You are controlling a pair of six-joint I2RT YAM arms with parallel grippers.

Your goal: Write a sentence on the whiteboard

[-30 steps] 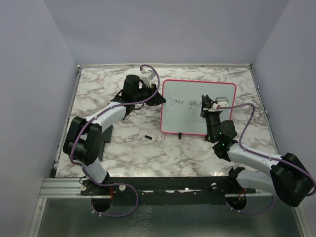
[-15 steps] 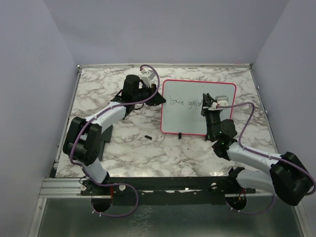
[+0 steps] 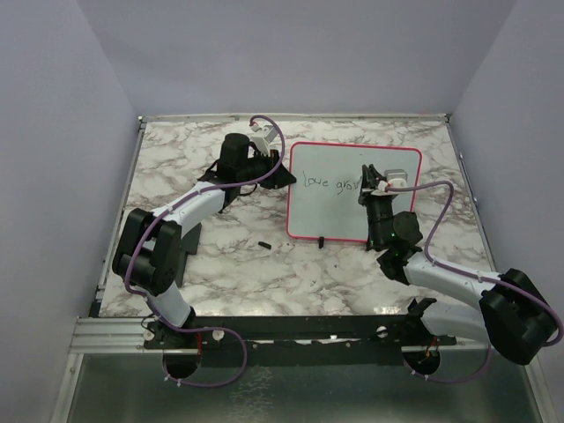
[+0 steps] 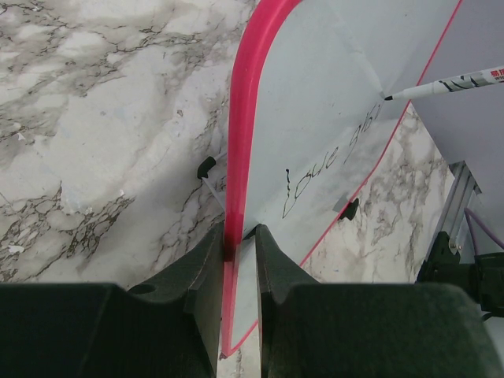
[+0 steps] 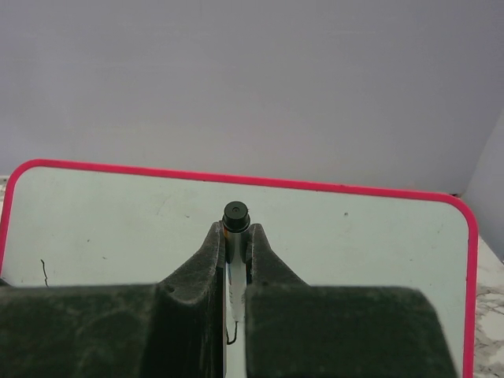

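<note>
The whiteboard (image 3: 352, 216) stands upright on the marble table, white with a red-pink frame. My left gripper (image 3: 280, 174) is shut on its left edge; in the left wrist view the jaws (image 4: 239, 236) pinch the frame of the whiteboard (image 4: 315, 118). The sentence (image 3: 326, 183) reads about "Love gro" and shows too in the left wrist view (image 4: 331, 169). My right gripper (image 3: 370, 181) is shut on a white marker (image 5: 235, 216), held level and pointed at the whiteboard (image 5: 118, 220). The marker's (image 4: 449, 85) dark tip touches the surface at the end of the writing.
A small black cap (image 3: 263, 243) lies on the marble near the board's near-left corner. A black clip (image 3: 323, 240) sits on the board's near edge. Lilac walls close in the table on three sides. A metal rail (image 3: 264, 330) runs along the front.
The right gripper and marker have shifted slightly upward. The left gripper and the board have not moved.
</note>
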